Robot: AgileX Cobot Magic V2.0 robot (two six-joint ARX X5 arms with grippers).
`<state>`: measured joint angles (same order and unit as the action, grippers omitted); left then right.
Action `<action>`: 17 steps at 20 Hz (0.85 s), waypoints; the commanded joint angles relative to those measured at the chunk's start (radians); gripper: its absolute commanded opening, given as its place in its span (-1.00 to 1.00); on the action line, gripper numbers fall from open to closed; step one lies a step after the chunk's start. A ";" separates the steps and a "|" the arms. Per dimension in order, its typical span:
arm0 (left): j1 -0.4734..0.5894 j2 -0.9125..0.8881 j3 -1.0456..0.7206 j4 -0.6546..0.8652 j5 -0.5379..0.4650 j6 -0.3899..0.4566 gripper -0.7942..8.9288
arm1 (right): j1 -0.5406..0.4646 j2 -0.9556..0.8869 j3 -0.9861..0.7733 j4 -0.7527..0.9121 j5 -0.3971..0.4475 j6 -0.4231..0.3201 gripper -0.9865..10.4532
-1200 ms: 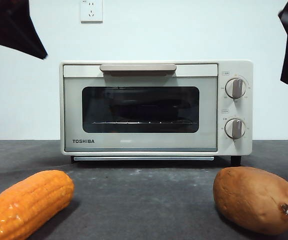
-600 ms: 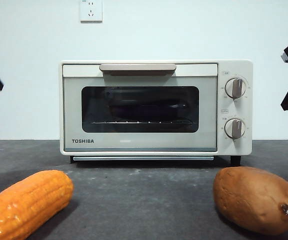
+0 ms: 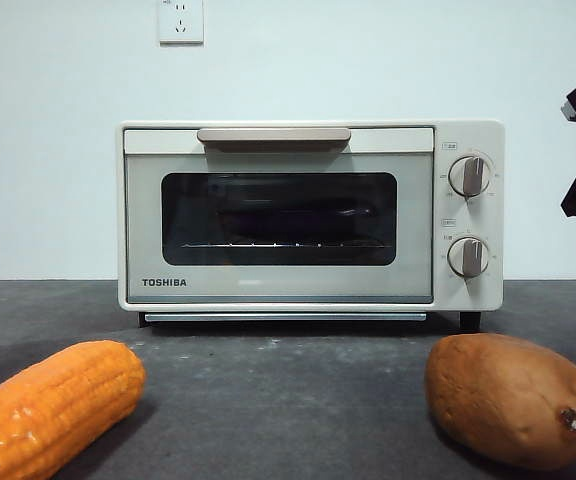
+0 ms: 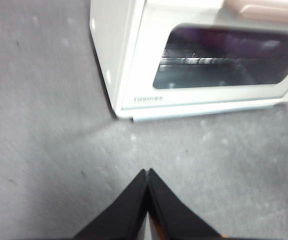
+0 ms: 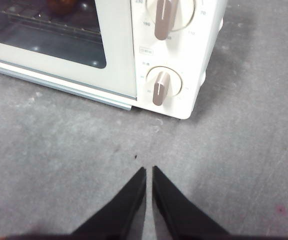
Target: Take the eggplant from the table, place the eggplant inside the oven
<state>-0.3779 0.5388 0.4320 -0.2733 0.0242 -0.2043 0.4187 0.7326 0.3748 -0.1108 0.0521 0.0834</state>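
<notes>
With its door shut, the cream-white oven [image 3: 311, 217] stands at the back of the dark grey table [image 3: 288, 390], against a pale wall with a socket [image 3: 180, 20] high up. A beige bar handle [image 3: 274, 135] runs along the top of the door, and two round grey knobs [image 3: 468, 176] sit one above the other on the panel beside the door. Through the dark glass window [image 3: 278, 219] a wire rack shows, with a long dark shape lying above it that appears to be the eggplant [image 3: 288, 212]; the glass is too dim to make out its colour or stem in the front view. In the left wrist view a purplish blur [image 4: 219, 42] shows behind the same glass.

On the table near the camera, an orange corn cob [image 3: 53, 405] lies to one side and a brown sweet potato [image 3: 513, 400] to the other, well apart from each other and from the oven.

The left gripper [image 4: 148, 172] hangs above bare table in front of the oven's corner by the brand name, its two black jaws pressed together with nothing between them. The right gripper [image 5: 149, 170] hangs above bare table in front of the knob panel, its jaws nearly together with a thin gap and holding nothing. In the front view, a black tip shows at each side edge, away from the oven.
</notes>
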 commanded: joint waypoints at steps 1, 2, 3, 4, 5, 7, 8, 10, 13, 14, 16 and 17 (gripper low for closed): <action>0.048 -0.138 -0.010 0.010 -0.007 0.152 -0.83 | 0.004 0.004 0.007 0.011 0.001 0.010 -0.82; 0.077 -0.187 -0.021 0.020 -0.007 0.170 -0.83 | 0.004 0.004 0.007 0.011 0.001 0.010 -0.82; 0.118 -0.241 -0.040 0.040 -0.007 0.180 -0.83 | 0.004 0.004 0.007 0.011 0.002 0.010 -0.82; 0.150 -0.281 -0.062 0.060 -0.007 0.188 -0.83 | 0.004 0.004 0.007 0.011 0.002 0.010 -0.82; 0.186 -0.325 -0.095 0.082 -0.007 0.195 -0.83 | 0.004 0.004 0.007 0.011 0.001 0.010 -0.82; 0.236 -0.394 -0.167 0.114 -0.007 0.193 -0.83 | 0.004 0.004 0.007 0.011 0.001 0.010 -0.82; 0.251 -0.422 -0.196 0.122 -0.007 0.193 -0.83 | 0.004 0.004 0.007 0.011 0.002 0.010 -0.82; 0.272 -0.481 -0.258 0.123 -0.007 0.193 -0.83 | 0.004 0.004 0.007 0.011 0.002 0.010 -0.82; 0.281 -0.536 -0.340 0.139 -0.007 0.193 -0.83 | 0.004 0.004 0.007 0.011 0.002 0.010 -0.82; 0.281 -0.536 -0.359 0.138 -0.006 0.193 -0.83 | 0.004 0.004 0.007 0.010 0.001 0.010 -0.82; 0.281 -0.536 -0.389 0.131 -0.006 0.193 -0.83 | 0.004 0.004 0.007 0.013 0.003 0.010 -0.82; 0.280 -0.536 -0.396 0.132 -0.006 0.193 -0.83 | 0.004 0.004 0.007 0.013 0.005 0.010 -0.82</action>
<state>-0.0982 0.0044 0.0338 -0.1574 0.0219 -0.0235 0.4187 0.7326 0.3748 -0.1070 0.0536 0.0834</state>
